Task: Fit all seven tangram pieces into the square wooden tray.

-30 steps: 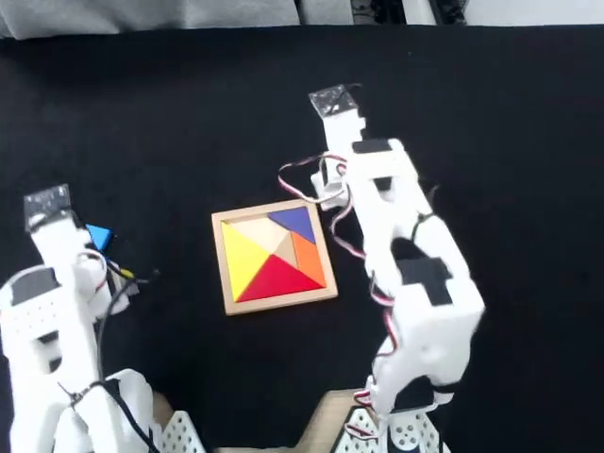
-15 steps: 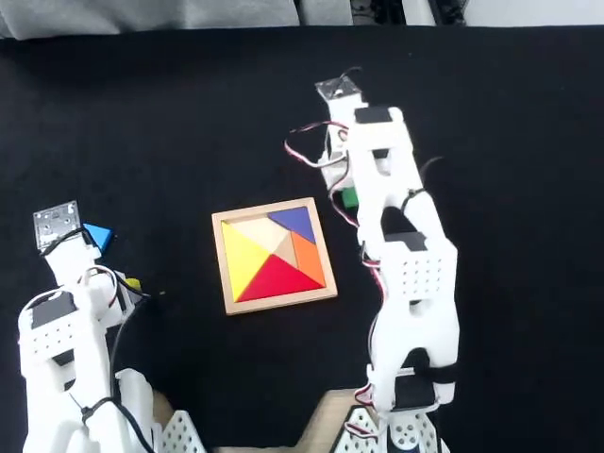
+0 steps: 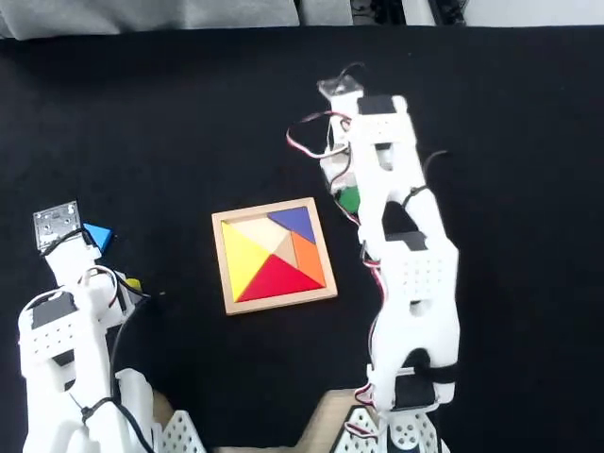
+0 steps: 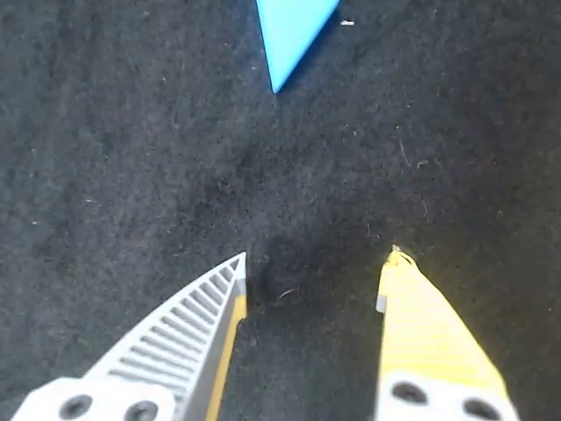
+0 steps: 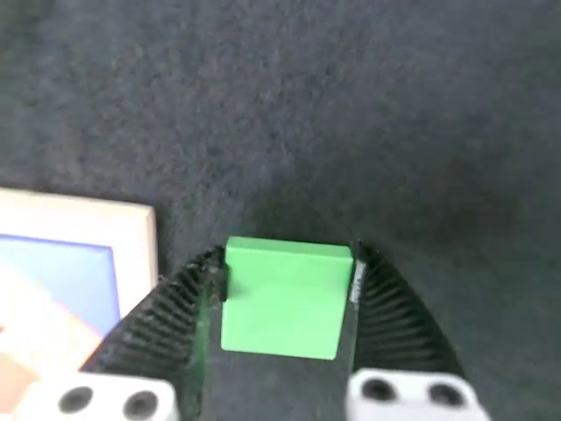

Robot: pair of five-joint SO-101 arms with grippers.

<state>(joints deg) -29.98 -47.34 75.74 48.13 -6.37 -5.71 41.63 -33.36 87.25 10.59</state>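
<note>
The square wooden tray [image 3: 227, 265] lies mid-table and holds yellow, red, orange, dark blue and tan pieces. Just off its far right corner my right gripper [image 3: 346, 195] is shut on a green square piece [image 3: 349, 200]. In the right wrist view the green piece [image 5: 282, 296] sits between the fingers of my right gripper [image 5: 286, 256], with the tray's corner [image 5: 131, 228] beside it. A light blue triangle [image 3: 98, 236] lies at the left. My left gripper [image 4: 316, 259] is open over bare cloth, a short way from the blue triangle's tip [image 4: 291, 31].
Black cloth covers the table. The left arm's white body [image 3: 61, 349] fills the near left corner, and the right arm [image 3: 411, 283] stretches along the tray's right side. A wooden mount [image 3: 326, 420] sits at the front edge.
The right arm straightened and swung slightly right, and the green piece came into sight in its gripper. The left arm drew back a little toward the front edge.
</note>
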